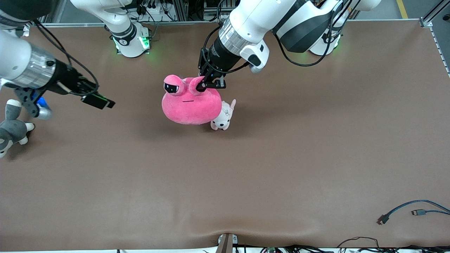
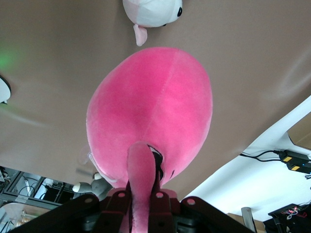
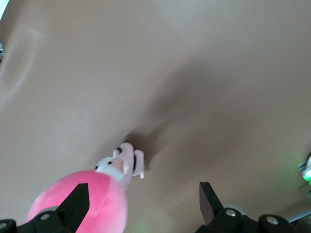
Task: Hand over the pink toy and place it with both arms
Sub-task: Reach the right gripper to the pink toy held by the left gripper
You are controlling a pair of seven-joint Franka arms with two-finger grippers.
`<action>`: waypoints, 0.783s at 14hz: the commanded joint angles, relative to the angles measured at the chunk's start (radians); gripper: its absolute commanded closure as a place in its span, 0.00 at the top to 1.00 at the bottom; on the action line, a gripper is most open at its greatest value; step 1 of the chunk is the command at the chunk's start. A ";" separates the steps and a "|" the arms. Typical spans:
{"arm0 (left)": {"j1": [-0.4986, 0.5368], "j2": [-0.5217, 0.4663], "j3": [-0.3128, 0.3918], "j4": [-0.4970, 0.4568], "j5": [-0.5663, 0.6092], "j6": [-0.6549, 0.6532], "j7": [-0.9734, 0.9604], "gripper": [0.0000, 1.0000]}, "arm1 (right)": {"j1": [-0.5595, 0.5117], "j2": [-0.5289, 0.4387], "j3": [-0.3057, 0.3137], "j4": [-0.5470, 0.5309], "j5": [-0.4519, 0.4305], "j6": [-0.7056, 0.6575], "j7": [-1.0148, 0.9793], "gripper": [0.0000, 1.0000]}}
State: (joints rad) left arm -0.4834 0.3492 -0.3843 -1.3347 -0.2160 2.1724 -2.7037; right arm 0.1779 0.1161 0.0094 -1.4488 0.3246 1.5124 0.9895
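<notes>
The pink toy [image 1: 191, 107], a round hot-pink plush with bulging eyes, hangs well above the brown table near its middle. My left gripper [image 1: 207, 83] is shut on one of its eye stalks from above. In the left wrist view the pink stalk runs between the closed fingers of the left gripper [image 2: 142, 194], with the toy's body [image 2: 150, 111] hanging below. My right gripper [image 1: 100, 101] is open and holds nothing, over the table toward the right arm's end, well apart from the toy. The right wrist view shows the open right gripper [image 3: 144, 199] and the toy [image 3: 92, 199] farther off.
A small pale pink-and-white puppy plush [image 1: 223, 117] lies on the table below the toy. A grey-and-white plush animal [image 1: 10, 128] lies at the right arm's end of the table. Loose cables [image 1: 411, 211] lie near the front corner at the left arm's end.
</notes>
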 commanded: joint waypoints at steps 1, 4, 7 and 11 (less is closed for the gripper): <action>-0.014 0.020 0.007 0.038 -0.006 0.009 -0.022 0.00 | 0.054 0.010 -0.005 0.022 0.027 0.034 0.154 1.00; -0.023 0.022 0.012 0.037 -0.003 0.009 -0.021 0.00 | 0.109 0.004 -0.005 0.022 0.063 0.064 0.277 1.00; -0.026 0.027 0.010 0.037 -0.005 0.010 -0.022 0.00 | 0.156 -0.003 -0.005 0.022 0.060 0.109 0.424 1.00; -0.032 0.027 0.012 0.037 -0.003 0.010 -0.022 0.00 | 0.198 0.000 -0.005 0.021 0.053 0.179 0.670 1.00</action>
State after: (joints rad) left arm -0.4973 0.3599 -0.3828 -1.3341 -0.2160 2.1764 -2.7039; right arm 0.3538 0.1156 0.0127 -1.4364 0.3711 1.6727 1.5440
